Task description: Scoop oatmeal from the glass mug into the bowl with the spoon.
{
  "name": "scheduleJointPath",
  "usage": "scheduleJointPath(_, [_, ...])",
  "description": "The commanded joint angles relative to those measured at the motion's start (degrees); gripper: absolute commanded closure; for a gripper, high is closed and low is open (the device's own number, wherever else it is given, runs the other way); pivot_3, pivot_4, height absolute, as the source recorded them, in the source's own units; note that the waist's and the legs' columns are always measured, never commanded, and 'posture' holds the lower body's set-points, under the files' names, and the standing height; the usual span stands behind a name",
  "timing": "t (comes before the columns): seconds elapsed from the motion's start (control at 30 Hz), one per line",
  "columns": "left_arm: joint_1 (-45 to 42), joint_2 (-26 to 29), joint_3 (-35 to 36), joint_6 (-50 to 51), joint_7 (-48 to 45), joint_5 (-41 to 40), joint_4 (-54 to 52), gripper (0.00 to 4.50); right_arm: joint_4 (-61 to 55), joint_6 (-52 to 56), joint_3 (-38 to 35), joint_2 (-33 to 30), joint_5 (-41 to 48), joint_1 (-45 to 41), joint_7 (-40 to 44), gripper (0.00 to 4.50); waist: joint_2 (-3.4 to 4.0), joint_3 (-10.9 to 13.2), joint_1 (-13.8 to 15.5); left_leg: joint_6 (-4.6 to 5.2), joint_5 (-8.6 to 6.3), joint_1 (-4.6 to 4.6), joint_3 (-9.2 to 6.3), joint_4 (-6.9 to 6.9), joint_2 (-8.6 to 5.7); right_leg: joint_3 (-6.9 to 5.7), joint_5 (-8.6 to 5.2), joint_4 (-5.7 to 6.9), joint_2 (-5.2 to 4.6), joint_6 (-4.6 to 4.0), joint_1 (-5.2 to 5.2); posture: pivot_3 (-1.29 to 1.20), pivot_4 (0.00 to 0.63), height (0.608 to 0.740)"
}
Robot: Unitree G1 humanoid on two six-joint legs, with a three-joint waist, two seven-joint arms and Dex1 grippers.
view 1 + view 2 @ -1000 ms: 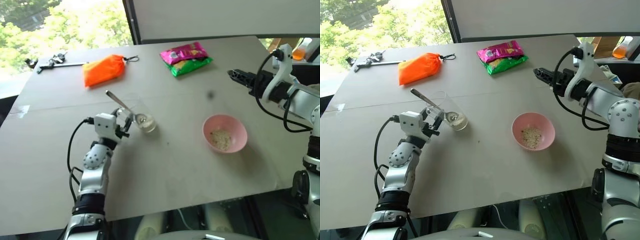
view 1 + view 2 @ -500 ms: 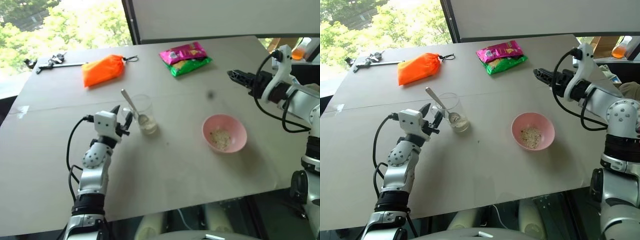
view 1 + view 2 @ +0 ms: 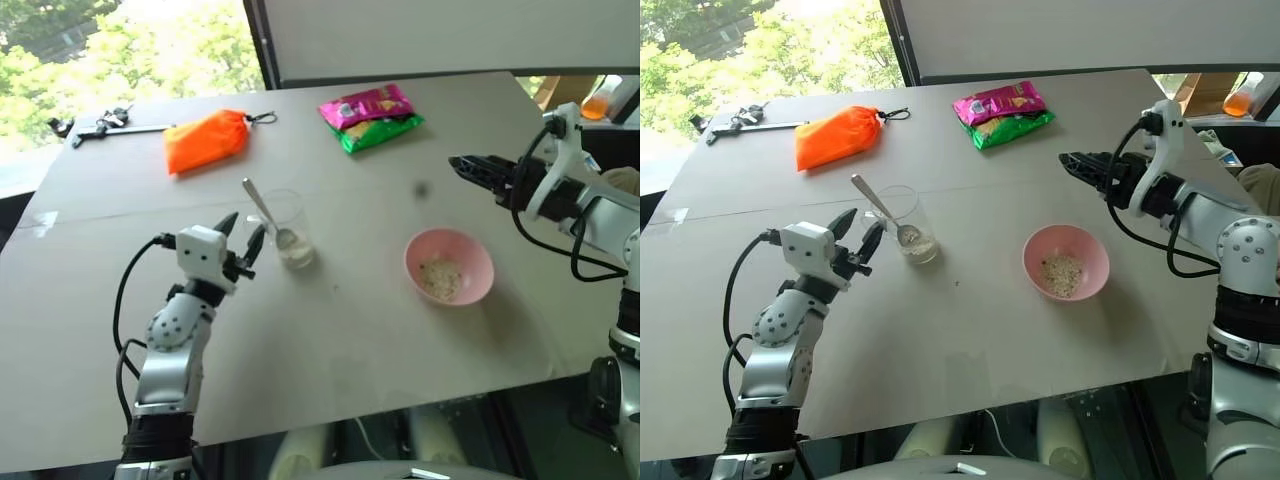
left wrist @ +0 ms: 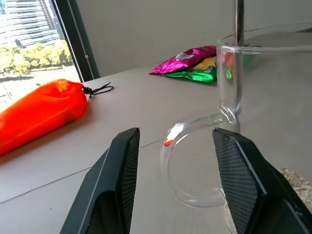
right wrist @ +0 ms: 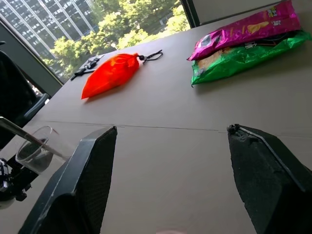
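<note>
left tool: fingers apart, holding nothing, just beside glass mug | mug upright on surface, spoon leaning inside, oatmeal at bottom hard to make out | left wrist view: mug cut off, handle between fingers | right tool: wide open, empty, above surface | bowl holds some oatmeal

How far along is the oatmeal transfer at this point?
Partly done: a small heap of oatmeal lies in the pink bowl. Nothing is in hand: the left gripper is open just short of the glass mug, and the right gripper hovers open beyond the bowl. The spoon stands in the upright mug, which holds oatmeal at its bottom, so more scoops may be left.
</note>
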Motion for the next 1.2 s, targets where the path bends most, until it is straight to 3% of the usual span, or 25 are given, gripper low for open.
scheduleJointPath(0.03, [1.1, 0.6, 1.9, 1.3, 0.0, -1.4, -3.8, 2.05, -3.4, 0.1, -1.6, -1.3, 0.9, 0.1, 1.5, 0.86, 0.0, 0.0, 0.0, 0.0, 0.0, 0.0, 0.0, 0.0, 0.0, 0.0, 0.0, 0.0, 0.0, 0.0, 0.0, 0.0, 0.15, 0.74])
scheduleJointPath(0.27, [4.6, 0.2, 4.0, 4.7, -0.3, -4.6, -8.3, 2.05, -7.4, -2.9, -1.4, -3.6, -0.9, 5.9, 8.1, 0.86, -0.01, 0.0, 0.1, 0.01, -0.01, 0.0, 0.0, 0.0, 0.0, 0.0, 0.0, -0.02, 0.0, 0.0, 0.01, 0.0, 0.15, 0.74])
scheduleJointPath(0.53, [17.6, 1.9, 7.1, 11.2, -3.9, -11.5, -17.5, 2.05, -9.0, -17.3, -6.8, -5.0, -9.0, 27.0, 18.2, 0.86, 0.02, 0.0, 0.5, 0.09, -0.06, 0.02, 0.03, -0.04, 0.01, 0.02, 0.0, -0.13, -0.01, 0.01, 0.06, 0.0, 0.15, 0.74])
scheduleJointPath(0.63, [22.4, 1.9, 6.4, 13.8, -4.1, -11.4, -19.8, 2.05, -7.5, -28.1, -8.7, -5.2, -15.5, 38.8, 26.1, 0.86, 0.01, 0.0, 1.1, 0.24, -0.16, 0.21, 0.02, -0.02, 0.03, -0.03, 0.0, -0.07, 0.0, 0.01, 0.25, 0.0, 0.15, 0.74])
scheduleJointPath(0.77, [26.3, 3.5, 5.2, 16.1, -7.9, -12.9, -21.6, 2.05, -4.9, -38.9, -11.8, -4.6, -18.4, 48.4, 35.6, 0.86, 0.2, 0.2, 1.4, 0.33, -0.23, 0.78, 0.03, -0.09, 0.06, -0.08, -0.03, -0.25, 0.0, 0.02, 0.89, 0.0, 0.15, 0.74])
scheduleJointPath(0.87, [29.0, 4.3, 3.8, 15.2, -10.9, -12.3, -22.4, 2.05, -6.5, -44.5, -8.8, -4.4, -22.2, 55.3, 40.9, 0.86, 0.21, 0.2, 1.3, 0.34, -0.25, 1.04, 0.09, -0.08, 0.11, -0.05, -0.08, -0.32, 0.01, 0.04, 1.17, 0.0, 0.15, 0.74])
scheduleJointPath(1.0, [32.3, 3.7, 2.6, 12.1, -12.2, -10.2, -21.5, 2.05, -15.2, -45.2, -2.1, 1.6, -22.7, 59.3, 37.3, 0.86, 0.21, 0.2, 1.1, 0.34, -0.24, 1.12, 0.13, -0.05, 0.18, -0.08, -0.16, -0.32, -0.01, 0.12, 1.24, 0.0, 0.15, 0.74])
scheduleJointPath(1.2, [35.5, 2.0, 0.5, 3.6, -14.1, -5.7, -17.8, 2.05, -19.1, -48.0, 4.8, 5.0, -27.2, 60.5, 35.1, 0.86, 0.13, 0.3, 1.5, 0.18, -0.34, 0.96, 0.12, -0.08, 0.22, -0.12, -0.08, -0.57, -0.04, 0.02, 1.13, 0.0, 0.15, 0.74])
